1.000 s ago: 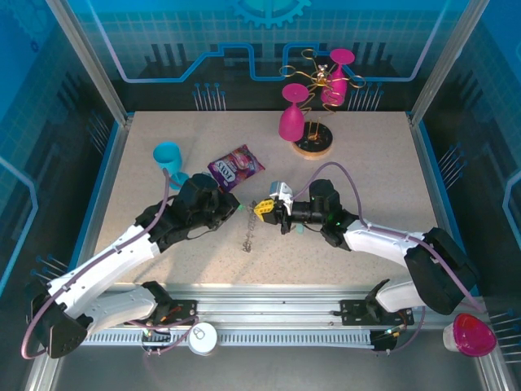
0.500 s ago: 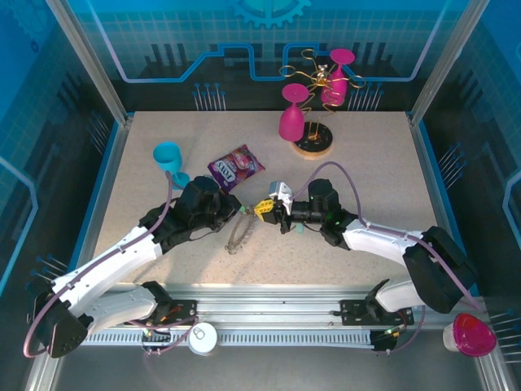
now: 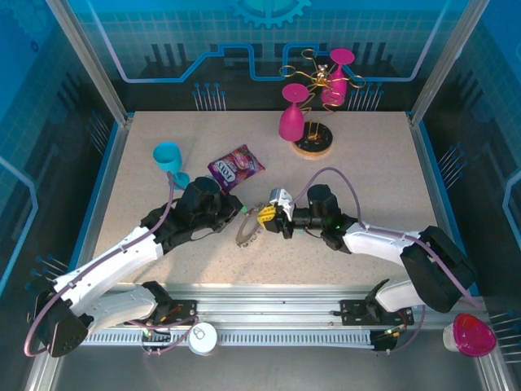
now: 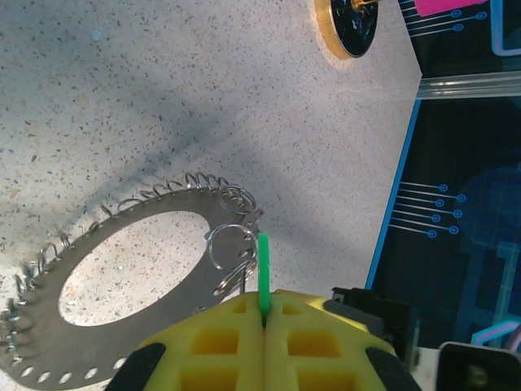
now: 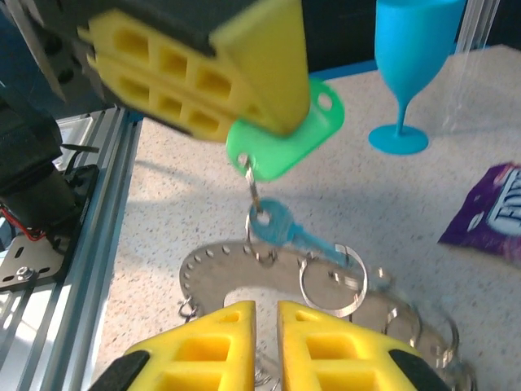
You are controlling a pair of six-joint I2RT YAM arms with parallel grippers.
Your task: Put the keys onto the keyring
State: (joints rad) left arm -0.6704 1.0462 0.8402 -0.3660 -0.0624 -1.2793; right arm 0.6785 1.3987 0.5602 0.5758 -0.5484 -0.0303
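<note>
The keyring (image 3: pixel 244 232) is a flat grey metal ring fringed with wire loops, lying between my two grippers; its band fills the lower left of the left wrist view (image 4: pixel 98 346). My left gripper (image 4: pixel 263 305) is shut on a bright green tag (image 4: pixel 263 265). From that tag (image 5: pixel 285 138) a teal-blue key (image 5: pixel 281 224) hangs by a small ring, its blade reaching a wire loop (image 5: pixel 334 281) on the keyring (image 5: pixel 220 273); whether it is threaded I cannot tell. My right gripper (image 5: pixel 266 314) stands just over the ring, jaws slightly apart, nothing between them.
A purple snack packet (image 3: pixel 235 168) and a blue goblet (image 3: pixel 168 160) stand behind the left gripper. The glass rack on its round wooden base (image 3: pixel 313 145) holds pink glasses at the back. A white lid (image 3: pixel 203 336) and a pink cup (image 3: pixel 470 334) sit off the table's front.
The keyring has swung from edge-on to lying flatter under the grippers. My right jaws have parted a little and the right gripper has eased forward and down. The left grip is unchanged.
</note>
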